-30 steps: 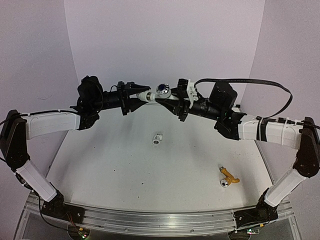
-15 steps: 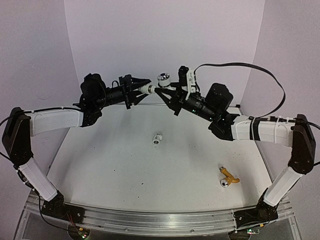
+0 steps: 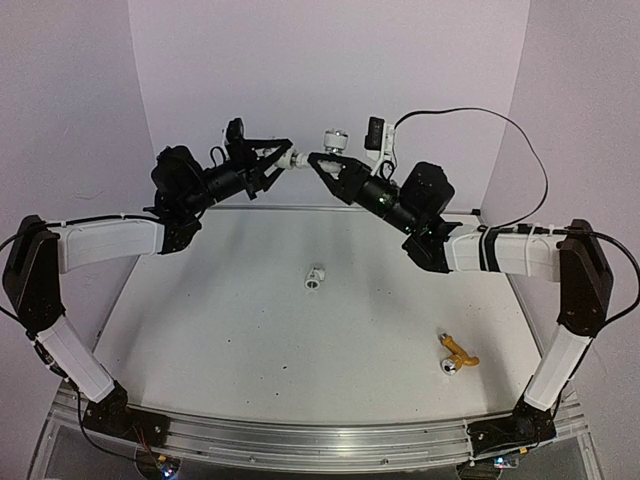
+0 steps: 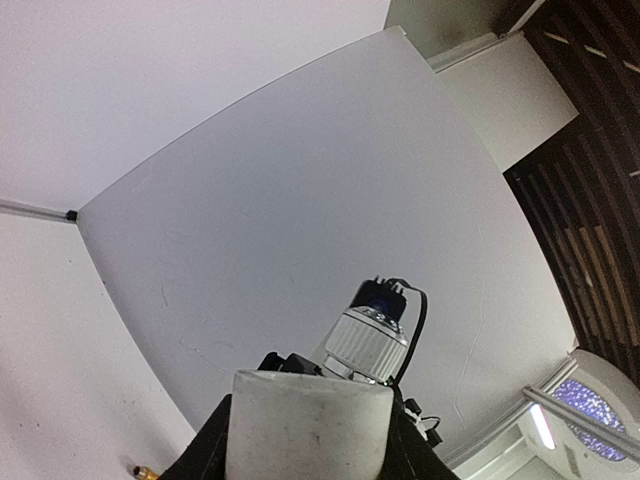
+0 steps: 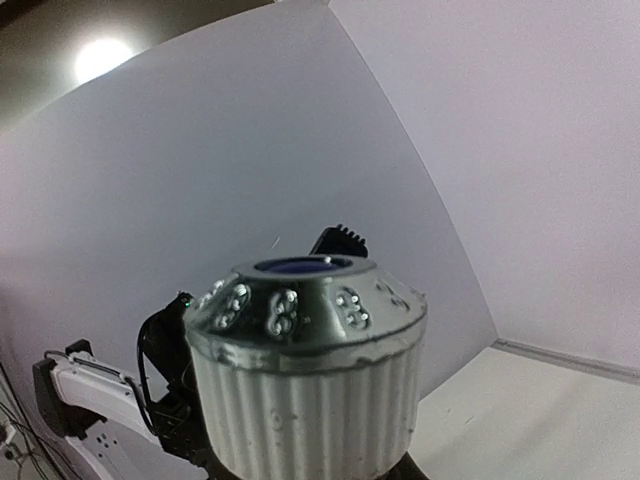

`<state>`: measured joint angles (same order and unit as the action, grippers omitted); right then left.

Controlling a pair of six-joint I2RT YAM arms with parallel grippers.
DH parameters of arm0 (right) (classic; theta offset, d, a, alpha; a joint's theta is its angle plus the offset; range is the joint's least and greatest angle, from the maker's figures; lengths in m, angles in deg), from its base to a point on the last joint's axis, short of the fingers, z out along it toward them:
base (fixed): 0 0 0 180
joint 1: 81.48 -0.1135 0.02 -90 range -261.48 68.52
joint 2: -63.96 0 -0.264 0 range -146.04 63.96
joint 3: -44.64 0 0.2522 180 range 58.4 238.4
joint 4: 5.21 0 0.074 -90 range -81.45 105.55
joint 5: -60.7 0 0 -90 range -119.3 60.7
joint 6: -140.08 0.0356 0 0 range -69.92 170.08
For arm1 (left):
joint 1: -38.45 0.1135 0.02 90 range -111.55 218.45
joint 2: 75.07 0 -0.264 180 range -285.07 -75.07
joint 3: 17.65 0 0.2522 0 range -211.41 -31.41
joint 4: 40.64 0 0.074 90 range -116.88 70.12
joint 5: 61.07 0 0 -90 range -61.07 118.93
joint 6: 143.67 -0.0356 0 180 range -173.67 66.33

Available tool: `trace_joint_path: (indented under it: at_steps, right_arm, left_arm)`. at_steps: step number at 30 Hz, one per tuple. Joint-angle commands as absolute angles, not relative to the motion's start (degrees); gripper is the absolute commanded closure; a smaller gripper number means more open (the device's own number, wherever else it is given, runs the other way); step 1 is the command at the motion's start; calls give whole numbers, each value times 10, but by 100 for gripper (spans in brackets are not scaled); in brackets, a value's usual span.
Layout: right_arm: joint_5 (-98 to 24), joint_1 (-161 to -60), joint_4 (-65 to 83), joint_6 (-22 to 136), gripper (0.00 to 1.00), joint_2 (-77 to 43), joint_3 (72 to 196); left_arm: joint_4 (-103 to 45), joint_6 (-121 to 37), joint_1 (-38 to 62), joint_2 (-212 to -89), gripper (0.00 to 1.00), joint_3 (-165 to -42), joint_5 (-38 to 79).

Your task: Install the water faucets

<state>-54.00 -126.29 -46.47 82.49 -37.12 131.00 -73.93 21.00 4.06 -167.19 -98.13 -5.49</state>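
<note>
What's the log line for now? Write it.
left gripper holds pipe fitting | right gripper holds white faucet | yellow faucet on table

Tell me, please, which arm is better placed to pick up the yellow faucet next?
The right. The yellow faucet lies on the right side of the table, near that arm's base. Both are occupied, though: the right gripper holds the white faucet, the left gripper a white fitting.

No text, label, brand, number or sign can be read on anything in view
</note>
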Motion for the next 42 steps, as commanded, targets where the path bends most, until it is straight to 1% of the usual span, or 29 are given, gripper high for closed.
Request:
trace_joint_path:
  at_steps: [1,4,6,8,13,18,21,23,24,25,28,29,30,32,33,34,35,36,37,38,40,41,42]
  right_arm:
    - [-581,-1286,-379,973,100,-404,1360]
    - [-576,-1287,-347,997,100,-397,1363]
    - [-585,-1287,-346,1012,100,-394,1365]
    - [-603,-1288,-339,1036,100,-395,1376]
    - [-645,-1292,-336,1142,100,-403,1398]
    - [-674,-1293,-355,1278,100,-409,1398]
    - [-700,-1294,-369,1371,100,-415,1406]
    - [-718,-1294,-372,1427,100,-417,1408]
    - [-722,-1294,-376,1444,100,-417,1406]
    - [-731,-1293,-384,1473,100,-415,1402]
    - [-724,-1290,-384,1484,100,-393,1389]
    - [-716,-1287,-380,1476,97,-383,1382]
    - [-708,-1283,-377,1465,91,-372,1371]
    - [-691,-1273,-375,1447,76,-351,1349]
    - [-686,-1270,-374,1441,70,-346,1343]
    - [-679,-1260,-375,1432,58,-336,1327]
    - [-676,-1255,-375,1430,48,-333,1316]
    - [-676,-1253,-376,1428,45,-331,1313]
    - [-671,-1244,-377,1418,21,-322,1295]
    - [-667,-1241,-379,1414,12,-317,1285]
    - [-666,-1236,-381,1393,2,-307,1271]
    - [-667,-1234,-381,1385,2,-302,1258]
    - [-665,-1233,-381,1377,2,-291,1239]
  left_arm:
    - [-783,31,-10,-1651,100,-972,-163]
    - [-786,-43,-13,-1646,100,-973,-180]
    - [-785,-78,-13,-1641,100,-968,-175]
    - [-784,-113,-13,-1647,100,-968,-195]
    - [-782,-207,-12,-1676,100,-970,-246]
    - [-774,-426,-11,-1684,100,-950,-271]
    - [-736,-632,5,-1683,100,-947,-329]
    - [-709,-717,26,-1690,100,-961,-364]
    - [-699,-727,32,-1692,100,-972,-380]
    - [-688,-735,63,-1708,100,-1006,-424]
    - [-686,-689,97,-1734,100,-1065,-498]
    - [-687,-675,104,-1735,100,-1071,-504]
    - [-687,-661,108,-1730,100,-1071,-502]
    - [-686,-643,110,-1717,100,-1055,-467]
    - [-686,-627,109,-1706,100,-1046,-453]
    - [-686,-591,109,-1693,100,-1029,-405]
    - [-686,-555,109,-1683,100,-1020,-370]
    - [-687,-548,110,-1679,100,-1016,-359]
    - [-688,-496,110,-1653,100,-988,-284]
    - [-688,-467,110,-1641,100,-976,-246]
    - [-689,-421,110,-1616,100,-954,-183]
    - [-688,-390,110,-1602,100,-946,-158]
    - [-689,-341,111,-1590,100,-937,-102]
